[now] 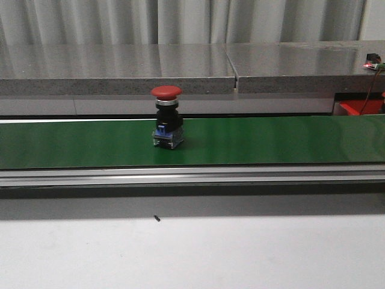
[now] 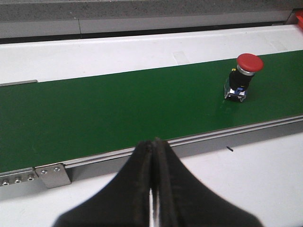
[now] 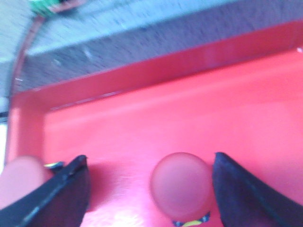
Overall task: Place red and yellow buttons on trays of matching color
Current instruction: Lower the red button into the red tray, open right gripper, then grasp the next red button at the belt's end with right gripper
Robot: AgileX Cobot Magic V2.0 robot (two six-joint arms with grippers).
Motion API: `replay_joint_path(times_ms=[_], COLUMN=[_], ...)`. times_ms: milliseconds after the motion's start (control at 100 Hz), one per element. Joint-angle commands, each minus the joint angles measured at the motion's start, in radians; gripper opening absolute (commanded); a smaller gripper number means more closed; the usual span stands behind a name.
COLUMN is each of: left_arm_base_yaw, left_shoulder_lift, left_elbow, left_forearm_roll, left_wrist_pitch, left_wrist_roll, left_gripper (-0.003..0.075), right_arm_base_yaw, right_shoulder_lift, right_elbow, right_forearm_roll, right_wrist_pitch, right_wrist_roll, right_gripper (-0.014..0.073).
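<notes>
**One red button on the belt, two more seen only from the right wrist**

The front view shows a red mushroom-head push button with a black body and blue base [image 1: 166, 117] standing upright on the green conveyor belt [image 1: 271, 141], near the middle of its length. Beyond the belt runs a grey speckled stone ledge [image 1: 120, 69], and at the far right edge a corner of a red plastic tray [image 1: 361, 107] peeks out. Neither arm appears in this view. The white surface [image 1: 192, 253] in front of the belt carries only a small dark speck.

The left wrist view gives what the front camera lacks: the left end effector [image 2: 152, 189], its black fingers pressed together with nothing between them, hovering over the white surface just beside the belt's metal rail [image 2: 189, 140]. The same button stands well apart from it, further along the belt.

The right wrist view alone looks down into the tray. The right end effector [image 3: 149, 189] is spread wide above the tray floor, and a blurred red button cap [image 3: 181, 185] lies on the tray between the fingers, touching neither. A second red cap [image 3: 21, 179] sits just outside one finger, partly cut off at the frame edge
</notes>
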Motion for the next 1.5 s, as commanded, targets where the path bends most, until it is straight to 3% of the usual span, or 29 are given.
replay_joint_path(times_ms=[0,620,1020,1490], left_arm_base_yaw=[-0.008,-0.008,-0.008,-0.008], left_shoulder_lift=[0.0,0.0,0.0,0.0], left_elbow=[-0.027,-0.027,-0.027,-0.027], left_forearm_roll=[-0.024,-0.024,-0.024,-0.024], left_wrist_pitch=[-0.056,-0.056,-0.056,-0.056], left_wrist_roll=[-0.006,-0.006,-0.006,-0.006], left_gripper=[-0.002,-0.002,-0.002,-0.002], right_arm_base_yaw=[-0.008,0.0,0.085,0.285], right_shoulder_lift=[-0.108,-0.517,-0.723,-0.755], right_elbow=[0.001,0.388,0.422,0.422], right_forearm_roll=[0.006,0.018,0.029,0.028], right_wrist_pitch=[-0.002,-0.006,0.202,0.454], right_wrist_roll=[-0.016,-0.021,-0.031,-0.132], right_gripper=[0.0503,0.0499,0.0499,0.0499])
